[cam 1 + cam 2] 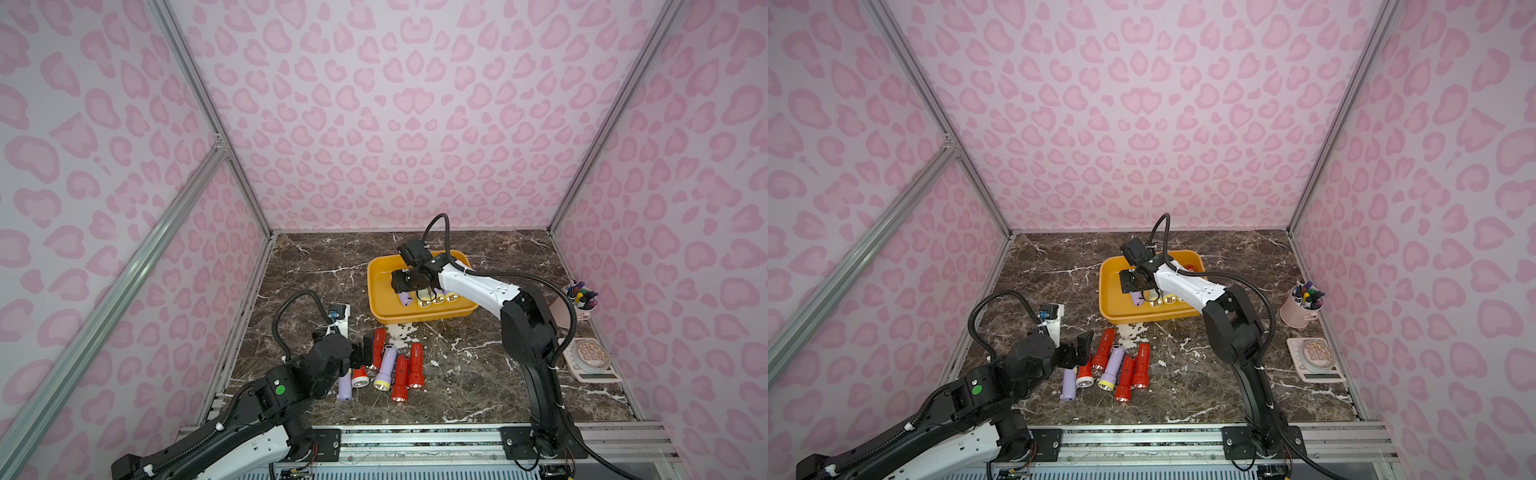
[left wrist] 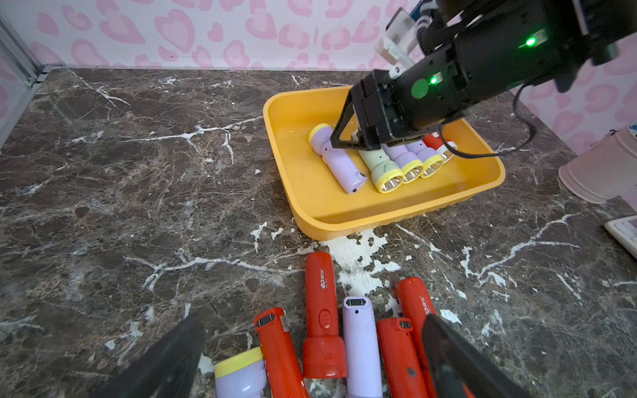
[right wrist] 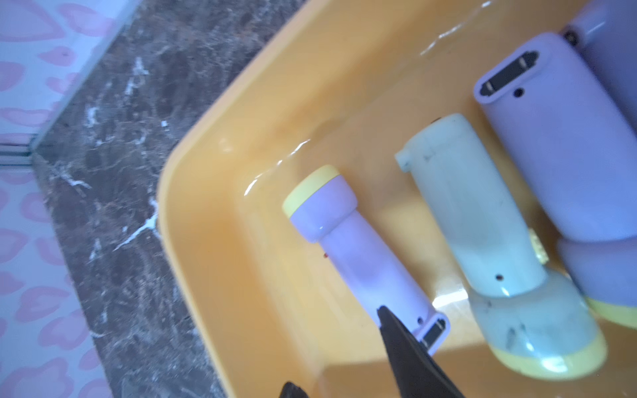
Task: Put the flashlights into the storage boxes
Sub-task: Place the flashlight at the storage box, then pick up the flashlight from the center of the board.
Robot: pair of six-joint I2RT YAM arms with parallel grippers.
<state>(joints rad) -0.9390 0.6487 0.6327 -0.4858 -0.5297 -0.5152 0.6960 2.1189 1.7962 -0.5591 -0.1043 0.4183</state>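
Setting: dark brown marble-look desk (image 1: 478,382) with white veins, boxed in by walls (image 1: 415,124) papered with pink heart-shaped blotches.
Storage box: shallow yellow-orange plastic tray (image 1: 415,318) with rounded corners, at the middle back of the desk.
Inside the tray: five small plastic flashlights lie side by side. A lilac flashlight with a yellow head ring (image 2: 336,158) points the opposite way to its neighbours. Next come a pale green flashlight (image 2: 379,165), two more lilac ones (image 2: 405,160) (image 2: 425,155) and a red one (image 2: 432,139), which is mostly hidden by the arm.
Right fingers (image 3: 413,361): black, low inside the tray, parted and gripping nothing. One tip is at the tail of the reversed lilac flashlight; contact cannot be told.
On the desk: six flashlights in a loose row in front of the tray. They are lilac (image 1: 345,388), orange-red with a white head (image 1: 360,379), red (image 1: 377,347), lilac (image 1: 386,361), red (image 1: 401,380) and red (image 1: 415,365).
Left fingers (image 2: 165,361): black, spread wide and empty, well above that row.
Farther out: pale pink cup of markers (image 1: 561,309) and a white scale-like device (image 1: 590,357), both by the right wall.
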